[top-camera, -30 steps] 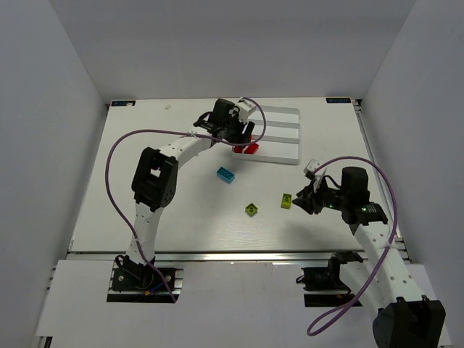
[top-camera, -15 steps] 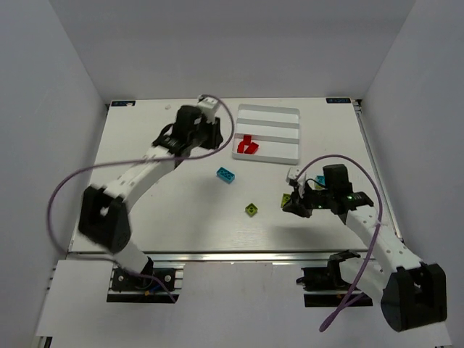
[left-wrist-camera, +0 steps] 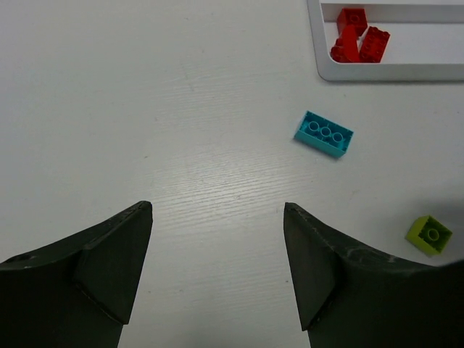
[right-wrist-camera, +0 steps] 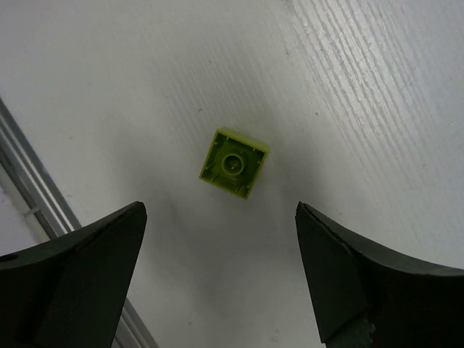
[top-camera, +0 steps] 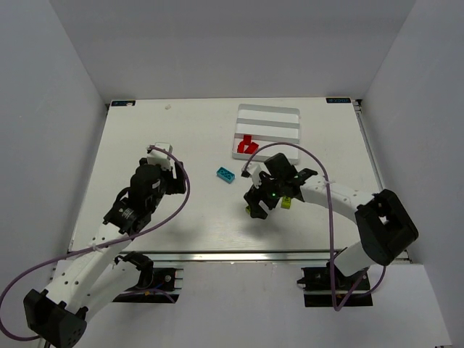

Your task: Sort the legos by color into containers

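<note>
Three red legos (top-camera: 247, 145) lie in the nearest of the white tray's containers (top-camera: 279, 157), also seen from the left wrist as red legos (left-wrist-camera: 359, 45) behind the tray's corner (left-wrist-camera: 319, 69). A cyan lego (top-camera: 225, 173) lies on the table left of the tray. My left gripper (top-camera: 172, 180) is open and empty, well short of the cyan lego (left-wrist-camera: 324, 134). My right gripper (top-camera: 258, 204) hangs open over one yellow-green lego (right-wrist-camera: 234, 163), which lies just beyond its fingertips. A second yellow-green lego (top-camera: 287, 202) lies to its right.
The table's front rail (right-wrist-camera: 29, 196) runs close by the right gripper's left finger. White walls enclose the table on three sides. The right arm (top-camera: 341, 196) stretches leftward across the near right of the table.
The left arm drew back from the tray to the near left, leaving all three red legos in it. The right arm swung left from one yellow-green lego to above the other, and its jaws opened wide.
</note>
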Available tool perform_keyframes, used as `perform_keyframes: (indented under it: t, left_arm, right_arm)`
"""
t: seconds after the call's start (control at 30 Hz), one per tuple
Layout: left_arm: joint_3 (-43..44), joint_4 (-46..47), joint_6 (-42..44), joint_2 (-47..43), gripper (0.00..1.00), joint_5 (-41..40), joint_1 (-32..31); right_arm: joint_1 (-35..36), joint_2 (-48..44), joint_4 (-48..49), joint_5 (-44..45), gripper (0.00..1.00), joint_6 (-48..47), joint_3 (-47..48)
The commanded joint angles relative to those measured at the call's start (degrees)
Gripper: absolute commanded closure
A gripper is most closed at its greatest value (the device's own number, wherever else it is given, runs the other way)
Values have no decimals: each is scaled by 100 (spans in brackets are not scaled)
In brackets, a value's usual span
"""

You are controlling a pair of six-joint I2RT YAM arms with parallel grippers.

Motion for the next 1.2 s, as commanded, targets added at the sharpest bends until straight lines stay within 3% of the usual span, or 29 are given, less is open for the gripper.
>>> perform_keyframes:
  t: [0.0,0.3,0.4,0.5,0.53,0.57,0.6,0.7,0.8,0.93,1.07,1.17]
  left_arm:
    - [85,-107,49,-96,17,-406,37]
    - [86,-108,49,-61,17,-363,37]
    - [86,-82,66,-60,17,-328,37]
    - [86,-82,66,-60,17,-275,37]
    - [94,-90,58,-52,18,-257,37]
    - [86,-82,66,-60,17,-231,37]
    - [86,-73,75,-60,18,-222,37]
    - [68,-55,75,-87,17,-152,37]
    - [77,-38,75,-87,17,-47,37]
    - [7,111,163,-96,17,497,37]
    - [-2,209,242,36,17,1130,37]
    - [7,217,260,89,17,1202,37]
  right_arm:
    - [223,256,265,438,11,897,202]
    - [829,889,837,1290,11,1611,104]
    - [988,986,950,1676,17,1611,17]
    - [1032,1083,1021,2317,38,1620,-71]
    - [1041,1092,1021,2467,54,1611,-80]
    - [1015,1074,1056,2494,62,1594,-80]
    - [1015,1065,1065,2608,82,1568,-89]
    - [971,934,969,2793,99,1427,16]
    - [892,636,854,2812,100,945,244]
    - [200,502,670,2741,100,364,1131]
    - [-758,1380,310,2662,100,319,2771]
    - [-1198,2004,335,2653,100,442,3390]
